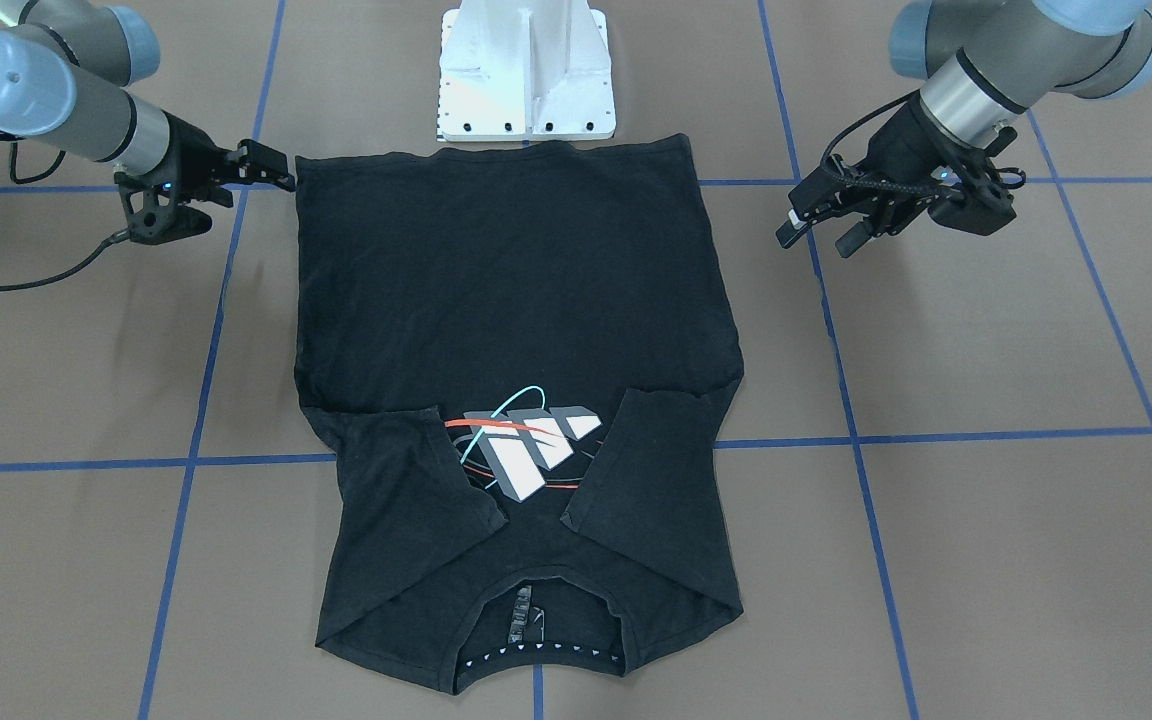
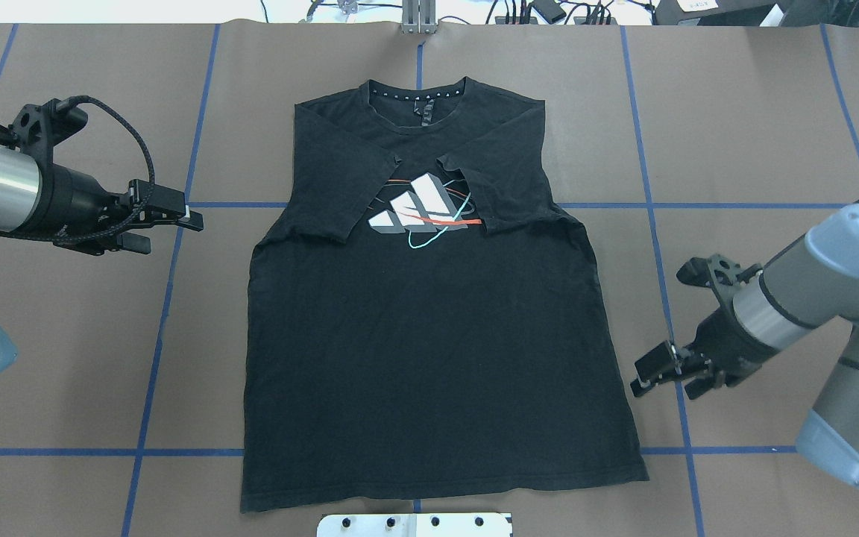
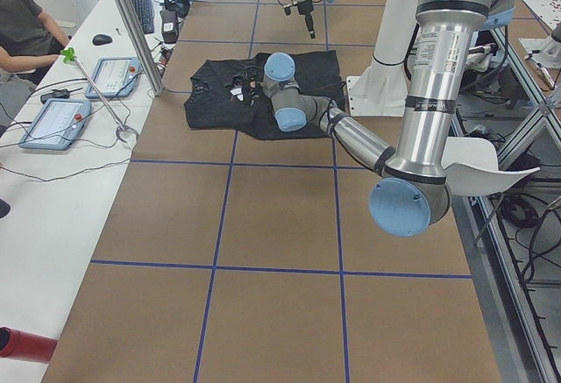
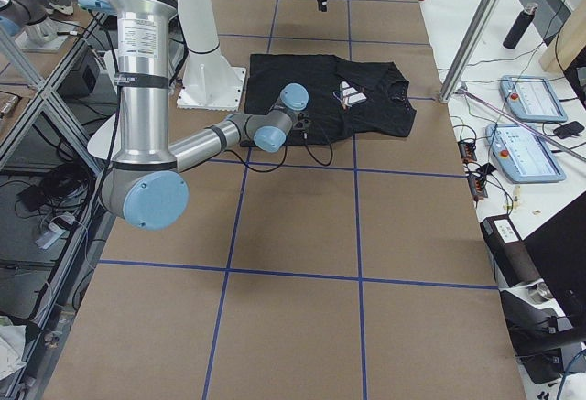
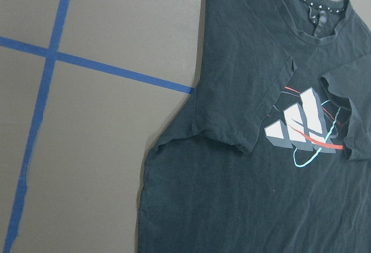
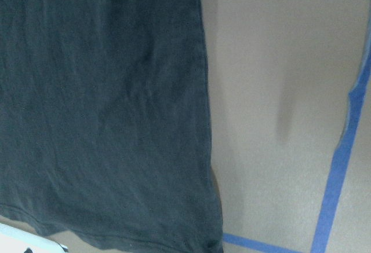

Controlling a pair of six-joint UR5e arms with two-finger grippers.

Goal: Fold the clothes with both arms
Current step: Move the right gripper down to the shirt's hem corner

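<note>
Clock directions follow the overhead view, with twelve pointing away from the robot. The black two-finger left gripper (image 2: 168, 227) hangs with its fingers spread and nothing between them, aimed toward three o'clock. The matching right gripper (image 2: 666, 382) is also spread and empty, aimed toward nine.

Between them the black short-sleeved cotton T-shirt (image 2: 429, 335) lies flat at the middle of the brown paper-covered table (image 2: 757, 149), print side up. Its long axis runs twelve to six. The round collar (image 2: 418, 97) is at twelve and the straight hem (image 2: 444, 494) at six, just short of the white bolted pedestal base (image 2: 414, 524). Both short sleeves are already turned inward over the chest, partly covering the white-grey block print (image 2: 418, 212).

From the left gripper the shirt lies at three o'clock, level with the folded sleeves, with a strip of bare table between fingertips and side edge. From the right gripper it lies at nine o'clock. Those fingertips sit just beside the lower side edge, near the hem corner, so this arm is the nearer.

I judge the body fold is what remains, probably hem carried toward collar along the long axis. The right gripper is well placed for its hem corner. The left would first have to travel toward six to reach the opposite corner.

There is open table at nine and three. Room is tight at six, against the pedestal, and a modest band of table is free beyond the collar at twelve.
</note>
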